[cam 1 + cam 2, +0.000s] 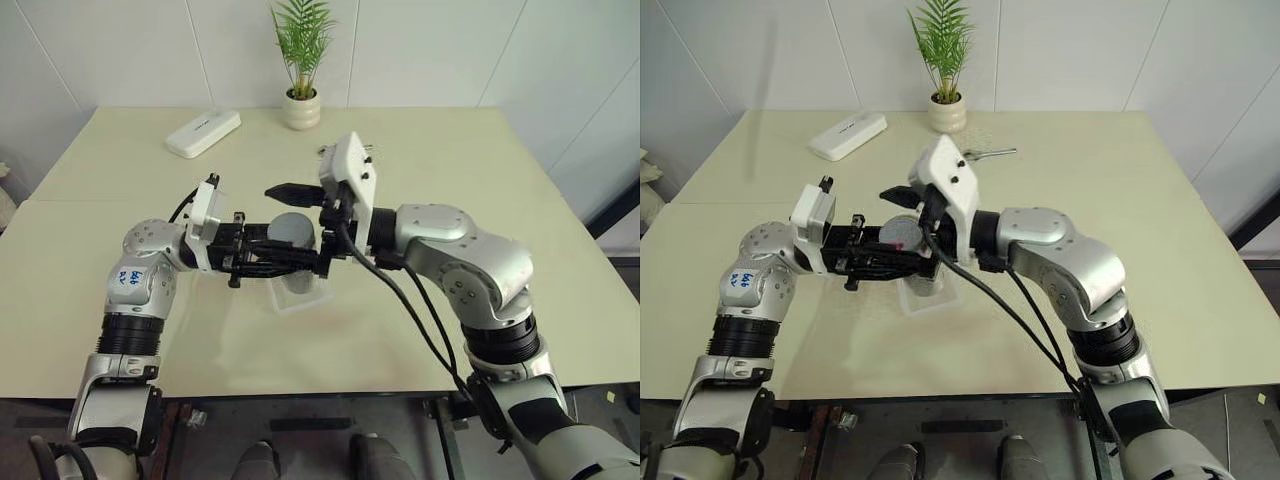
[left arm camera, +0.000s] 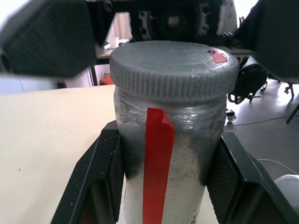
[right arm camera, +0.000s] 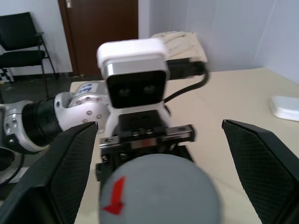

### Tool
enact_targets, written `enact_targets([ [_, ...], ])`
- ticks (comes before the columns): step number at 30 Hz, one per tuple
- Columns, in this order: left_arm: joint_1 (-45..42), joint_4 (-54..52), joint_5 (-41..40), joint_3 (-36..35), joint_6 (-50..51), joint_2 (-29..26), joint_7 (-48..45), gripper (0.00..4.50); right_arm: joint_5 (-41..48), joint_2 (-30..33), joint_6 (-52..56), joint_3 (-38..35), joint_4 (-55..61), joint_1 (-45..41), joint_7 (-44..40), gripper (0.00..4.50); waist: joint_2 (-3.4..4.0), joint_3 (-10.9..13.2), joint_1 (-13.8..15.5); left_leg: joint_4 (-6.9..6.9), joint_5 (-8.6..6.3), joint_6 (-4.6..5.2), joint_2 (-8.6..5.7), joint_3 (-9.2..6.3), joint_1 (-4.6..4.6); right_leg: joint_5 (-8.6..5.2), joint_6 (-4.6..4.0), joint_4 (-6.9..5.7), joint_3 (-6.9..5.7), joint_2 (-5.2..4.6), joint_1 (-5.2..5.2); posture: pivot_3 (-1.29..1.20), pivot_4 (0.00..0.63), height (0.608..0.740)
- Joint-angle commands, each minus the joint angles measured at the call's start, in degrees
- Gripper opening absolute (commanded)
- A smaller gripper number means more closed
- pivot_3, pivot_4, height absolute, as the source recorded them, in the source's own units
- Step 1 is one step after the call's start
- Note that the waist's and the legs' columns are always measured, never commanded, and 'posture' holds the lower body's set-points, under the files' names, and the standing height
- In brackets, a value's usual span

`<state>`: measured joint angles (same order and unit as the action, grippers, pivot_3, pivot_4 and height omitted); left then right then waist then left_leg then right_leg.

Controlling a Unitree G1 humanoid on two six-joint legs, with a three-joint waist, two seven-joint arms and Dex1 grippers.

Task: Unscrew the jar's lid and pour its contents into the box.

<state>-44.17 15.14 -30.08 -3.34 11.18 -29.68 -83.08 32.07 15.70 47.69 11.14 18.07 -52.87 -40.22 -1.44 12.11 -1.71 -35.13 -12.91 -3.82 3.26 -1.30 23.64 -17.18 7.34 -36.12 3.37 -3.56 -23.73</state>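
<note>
While clamped on the jar (image 2: 163,154) at both sides of its red label strip, left tool (image 1: 275,252) holds it upright above the table (image 1: 480,200), lid (image 2: 173,63) still on (small red mark near its rim). Right tool (image 3: 154,177) spread wide apart, one finger (image 3: 60,172) on each side of the lid, not touching it. Under the jar, toward 6 o'clock: the box (image 1: 300,295), flat on the table. At 12 o'clock, far side: plant pot (image 1: 301,108); at 11 o'clock, white oblong device (image 1: 203,133). Contents not possible to see.
</note>
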Motion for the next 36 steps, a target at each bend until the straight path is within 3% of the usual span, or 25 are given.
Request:
enact_targets([
  [1, -1.6, 0.4, -0.7, -0.8, -1.0, 0.1, -0.1, 1.97, -1.1, -0.1, -1.9, 0.5, -0.2, 0.0, 0.0, 4.47, 0.0, 0.0, 0.0, 0.0, 0.0, 0.0, 0.0, 0.0, 0.0, 0.0, 0.0, 0.0, 0.0, 0.0, 0.01, 0.0, 0.15, 0.74],
  [14, -0.4, -1.0, -1.4, -0.8, -0.7, -0.2, -0.2, 1.97, -4.1, 2.6, -4.5, -1.8, -3.7, -1.3, -0.2, 4.47, 0.0, 0.0, 0.0, 0.0, 0.0, 0.0, 0.01, 0.01, -0.01, 0.0, 0.0, -0.02, 0.01, 0.01, 0.0, 0.0, 0.15, 0.74],
  [36, 2.2, -2.4, -1.9, -1.6, 2.6, -3.1, -0.2, 1.97, 1.0, 12.5, 2.4, -8.0, 5.7, 4.1, 2.8, 4.47, 0.0, 0.0, 0.0, 0.0, -0.01, 0.01, 0.02, 0.06, -0.02, 0.0, -0.01, 0.02, 0.05, 0.01, 0.0, 0.0, 0.15, 0.74],
])
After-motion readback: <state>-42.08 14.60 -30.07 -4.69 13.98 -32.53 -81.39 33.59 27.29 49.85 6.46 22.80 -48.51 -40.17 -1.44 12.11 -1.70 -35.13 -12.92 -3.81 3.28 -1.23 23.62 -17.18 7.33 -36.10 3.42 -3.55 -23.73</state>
